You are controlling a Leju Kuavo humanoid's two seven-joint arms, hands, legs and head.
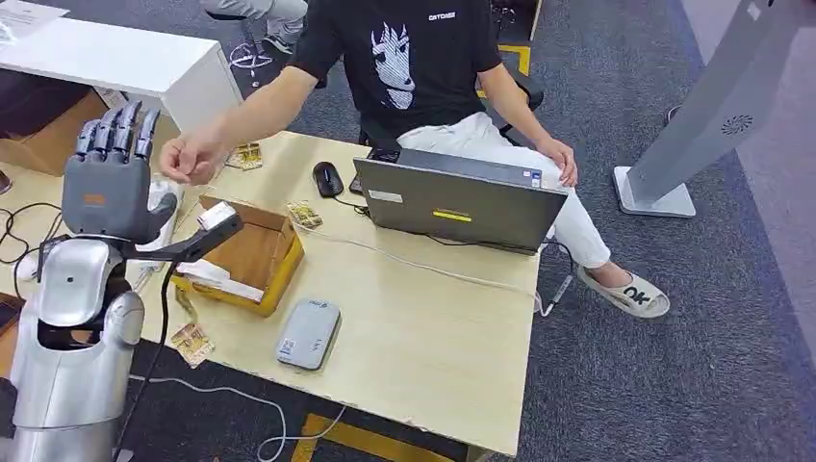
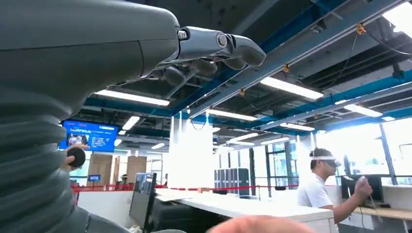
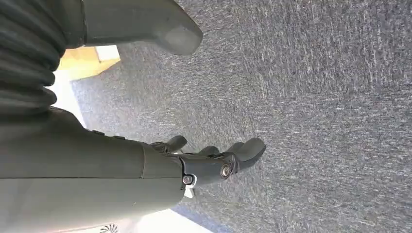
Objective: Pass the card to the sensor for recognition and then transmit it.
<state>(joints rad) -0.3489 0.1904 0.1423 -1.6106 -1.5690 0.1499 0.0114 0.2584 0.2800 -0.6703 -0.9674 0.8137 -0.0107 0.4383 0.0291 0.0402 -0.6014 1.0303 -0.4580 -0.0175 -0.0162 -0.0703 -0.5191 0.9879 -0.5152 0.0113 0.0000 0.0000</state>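
My left hand (image 1: pixel 108 183) is raised over the table's left end with its fingers upright and its thumb (image 1: pixel 202 239) stretched out; nothing lies in the palm. In the left wrist view the fingers (image 2: pixel 214 51) are apart and bare. A person's closed hand (image 1: pixel 192 159) hovers just beyond my fingertips; what it holds is hidden. A small white piece (image 1: pixel 218 214) is fixed on the black bracket of my left wrist, in front of the cardboard box (image 1: pixel 252 252). The grey sensor pad (image 1: pixel 308 334) lies flat near the table's front edge. My right hand (image 3: pixel 214 160) hangs over grey carpet, holding nothing.
A seated person faces me behind an open laptop (image 1: pixel 457 204) and a black mouse (image 1: pixel 327 178). Patterned cards lie on the table (image 1: pixel 433 327) at the front left (image 1: pixel 192 343), beside the box (image 1: pixel 305 214) and at the far edge (image 1: pixel 247 155). A grey kiosk stand (image 1: pixel 707 106) rises at right.
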